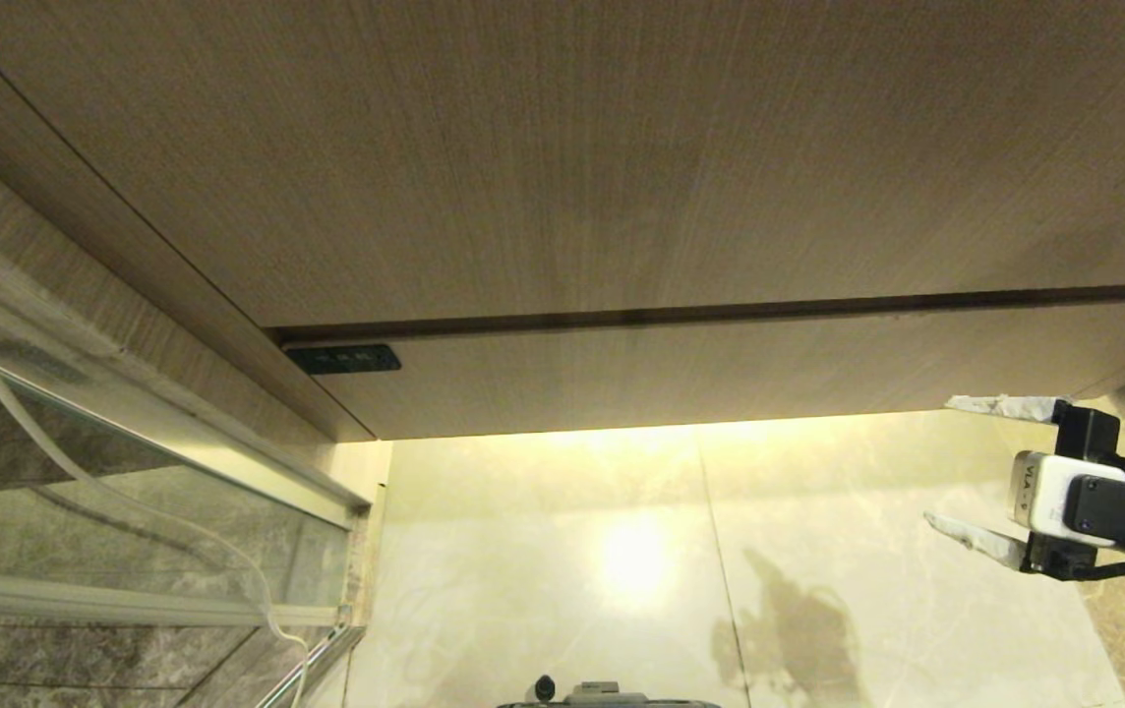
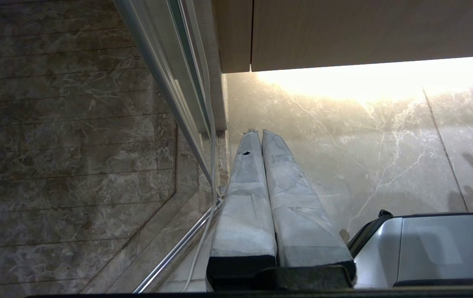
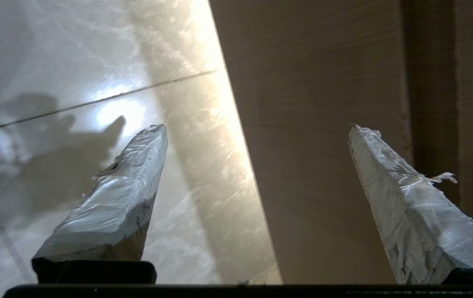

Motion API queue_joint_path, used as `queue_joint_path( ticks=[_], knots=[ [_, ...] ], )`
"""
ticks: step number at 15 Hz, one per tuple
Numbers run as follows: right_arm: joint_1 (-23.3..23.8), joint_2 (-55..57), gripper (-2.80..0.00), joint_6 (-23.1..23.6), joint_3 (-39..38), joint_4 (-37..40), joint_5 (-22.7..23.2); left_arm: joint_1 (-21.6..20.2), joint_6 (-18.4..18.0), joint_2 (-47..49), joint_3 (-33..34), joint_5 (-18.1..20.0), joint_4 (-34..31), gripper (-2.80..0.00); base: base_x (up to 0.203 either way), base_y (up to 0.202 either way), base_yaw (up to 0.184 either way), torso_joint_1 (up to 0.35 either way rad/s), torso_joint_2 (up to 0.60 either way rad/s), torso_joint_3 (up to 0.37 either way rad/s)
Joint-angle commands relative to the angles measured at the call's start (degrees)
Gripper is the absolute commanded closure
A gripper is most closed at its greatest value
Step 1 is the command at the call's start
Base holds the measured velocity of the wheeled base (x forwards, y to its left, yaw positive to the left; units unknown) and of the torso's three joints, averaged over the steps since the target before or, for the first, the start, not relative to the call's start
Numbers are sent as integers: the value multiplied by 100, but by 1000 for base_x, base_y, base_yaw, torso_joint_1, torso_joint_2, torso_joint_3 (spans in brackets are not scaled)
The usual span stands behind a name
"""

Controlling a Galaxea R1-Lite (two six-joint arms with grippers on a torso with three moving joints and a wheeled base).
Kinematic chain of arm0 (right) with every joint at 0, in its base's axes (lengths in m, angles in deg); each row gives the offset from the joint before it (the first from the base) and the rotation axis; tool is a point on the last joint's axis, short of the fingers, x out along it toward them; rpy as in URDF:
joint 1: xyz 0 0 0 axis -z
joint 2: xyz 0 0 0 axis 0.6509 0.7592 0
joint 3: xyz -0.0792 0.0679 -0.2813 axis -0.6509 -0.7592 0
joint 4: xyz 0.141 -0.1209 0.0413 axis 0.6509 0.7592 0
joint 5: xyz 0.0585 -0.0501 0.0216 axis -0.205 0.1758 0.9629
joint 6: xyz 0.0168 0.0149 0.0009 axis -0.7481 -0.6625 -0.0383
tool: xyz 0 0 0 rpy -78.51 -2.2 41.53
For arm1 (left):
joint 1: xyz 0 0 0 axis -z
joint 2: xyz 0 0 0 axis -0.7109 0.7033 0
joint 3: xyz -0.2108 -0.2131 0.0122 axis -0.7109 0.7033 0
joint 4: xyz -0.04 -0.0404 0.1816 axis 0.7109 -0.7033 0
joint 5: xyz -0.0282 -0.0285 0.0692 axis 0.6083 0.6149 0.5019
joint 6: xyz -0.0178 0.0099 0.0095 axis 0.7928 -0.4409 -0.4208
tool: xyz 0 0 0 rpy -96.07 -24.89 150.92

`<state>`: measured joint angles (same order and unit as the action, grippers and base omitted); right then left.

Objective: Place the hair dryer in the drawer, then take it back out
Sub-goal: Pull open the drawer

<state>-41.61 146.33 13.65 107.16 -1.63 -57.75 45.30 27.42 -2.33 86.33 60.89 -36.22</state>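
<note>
your right gripper [image 1: 961, 467] stands at the right edge of the head view, its taped fingers [image 3: 129, 178] spread wide with nothing between them, pointing across toward the low wood front of the drawer [image 1: 720, 364], near it but not touching. the drawer sits flush and shut under the taller wood panel [image 1: 562, 147], a thin dark seam parting the two, a small black plate [image 1: 343, 358] at the seam's left end. below it lies the glossy marble floor [image 1: 621, 590], lit from under the cabinet and carrying the arm's shadow. your left gripper [image 2: 257, 136] hangs parked over the same floor beside a glass door frame [image 2: 187, 103], its taped fingers pressed together on nothing, a white cord [image 1: 130, 511] trailing down past the glass. the hair dryer is in none of the three views, so you cannot tell from here whether it lies inside the shut drawer or elsewhere. the step in hand looks like getting the drawer open. the front has no handle, so the next move likely calls for hooking a fingertip under its lower edge or into the seam and pulling straight out without slipping off.
</note>
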Motion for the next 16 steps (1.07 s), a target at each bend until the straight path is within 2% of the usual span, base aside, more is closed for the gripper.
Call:
queue_joint_path(
  ticks=[1, 3, 8, 16],
  knots=[
    [120, 362, -280, 67, -162, -559, 182, 0, 1, -1, 0, 0, 1, 0, 0, 0, 0, 0, 0, 0],
    [214, 613, -280, 70, -56, -638, 229, 0, 1, -9, 7, 0, 1, 0, 0, 0, 0, 0, 0, 0],
    [275, 1285, -280, 14, 277, -1582, 237, 0, 1, 0, 2, 0, 1, 0, 0, 0, 0, 0, 0, 0],
    [341, 1777, -280, -33, 961, -1695, 247, 0, 1, -5, 0, 0, 1, 0, 0, 0, 0, 0, 0, 0]
  ],
)
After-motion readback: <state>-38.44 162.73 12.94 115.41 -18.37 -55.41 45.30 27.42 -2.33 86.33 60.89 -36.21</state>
